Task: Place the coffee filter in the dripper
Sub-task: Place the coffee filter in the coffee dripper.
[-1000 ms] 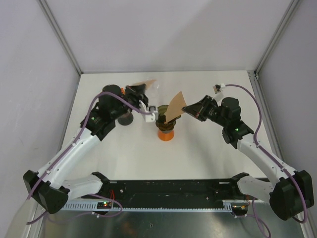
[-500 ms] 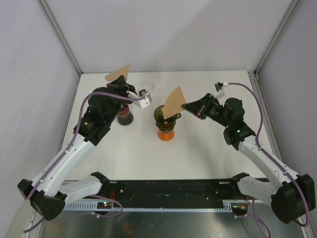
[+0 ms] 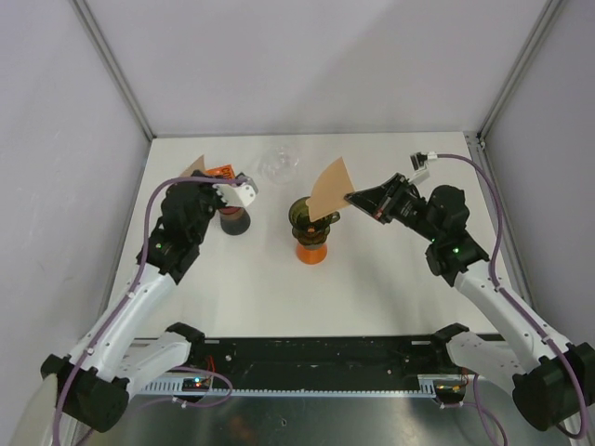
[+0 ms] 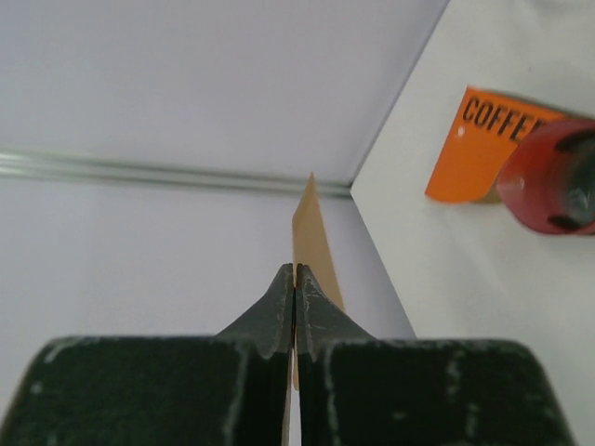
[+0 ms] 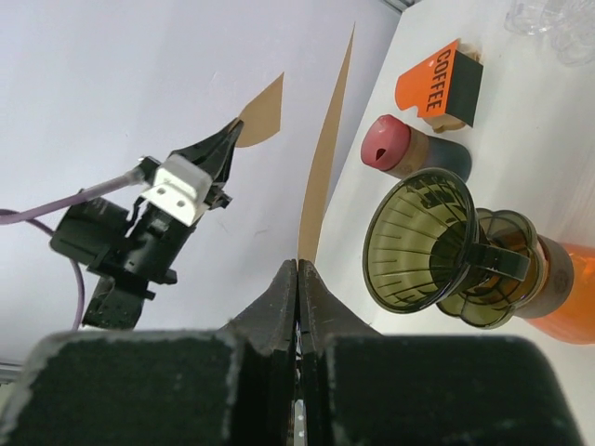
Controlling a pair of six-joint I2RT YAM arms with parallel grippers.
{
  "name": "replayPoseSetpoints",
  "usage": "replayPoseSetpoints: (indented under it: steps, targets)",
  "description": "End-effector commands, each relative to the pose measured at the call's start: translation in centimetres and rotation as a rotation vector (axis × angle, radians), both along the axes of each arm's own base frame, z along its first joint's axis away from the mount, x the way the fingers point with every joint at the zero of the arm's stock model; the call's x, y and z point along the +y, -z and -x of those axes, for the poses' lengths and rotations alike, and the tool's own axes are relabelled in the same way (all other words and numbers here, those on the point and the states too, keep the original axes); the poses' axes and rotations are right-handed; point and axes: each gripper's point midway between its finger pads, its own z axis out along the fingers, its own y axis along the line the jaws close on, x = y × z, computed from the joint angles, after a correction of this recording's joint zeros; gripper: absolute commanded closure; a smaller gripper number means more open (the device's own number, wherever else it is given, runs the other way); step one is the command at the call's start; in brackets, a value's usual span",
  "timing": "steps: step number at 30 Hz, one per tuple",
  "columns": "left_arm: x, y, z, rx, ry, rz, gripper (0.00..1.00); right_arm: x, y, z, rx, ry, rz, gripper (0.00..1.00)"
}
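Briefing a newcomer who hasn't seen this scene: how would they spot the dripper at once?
Find the middle of the white table. The dark green ribbed cone dripper sits there atop an orange base. Unlike the red-capped dark bottle to its left, it is an open funnel.

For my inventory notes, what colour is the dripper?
The dripper is dark olive green; clearest in the right wrist view.

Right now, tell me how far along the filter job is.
Done: the right hand grips a filter, and the left hand grips a second filter. In hand: the right hand's filter is held up close to the dripper. Left: the dripper is empty; a filter must go in.
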Motion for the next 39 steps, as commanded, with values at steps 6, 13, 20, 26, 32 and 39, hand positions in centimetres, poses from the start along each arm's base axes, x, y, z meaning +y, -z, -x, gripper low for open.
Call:
replayPoseSetpoints:
  steps: [6, 13, 20, 26, 32, 39]
  targets:
    - [6.1, 5.7, -1.2, 0.084, 0.013, -0.049, 1.0, -0.7, -3.1, 0.8, -0.077, 0.018, -0.016, 1.0]
    - [7.6, 8.5, -2.7, -0.04, 0.093, -0.246, 1.0, -0.9, -3.5, 1.0, -0.086, 0.025, -0.02, 1.0]
    - [7.9, 11.5, -3.4, -0.004, 0.197, -0.289, 1.0, -1.9, -4.1, 1.4, -0.126, 0.025, -0.011, 1.0]
    - [7.6, 13.6, -3.8, 0.028, 0.286, -0.371, 1.0, -3.2, -4.3, 1.0, -0.145, 0.025, -0.006, 1.0]
    - [8.1, 12.1, -6.5, 0.014, 0.279, -0.365, 1.0, -4.2, -4.5, 0.6, -0.151, 0.035, -0.007, 1.0]
    - [7.9, 11.2, -8.9, -0.004, 0.256, -0.341, 1.0, -4.6, -4.2, 0.1, -0.145, 0.052, -0.002, 1.0]
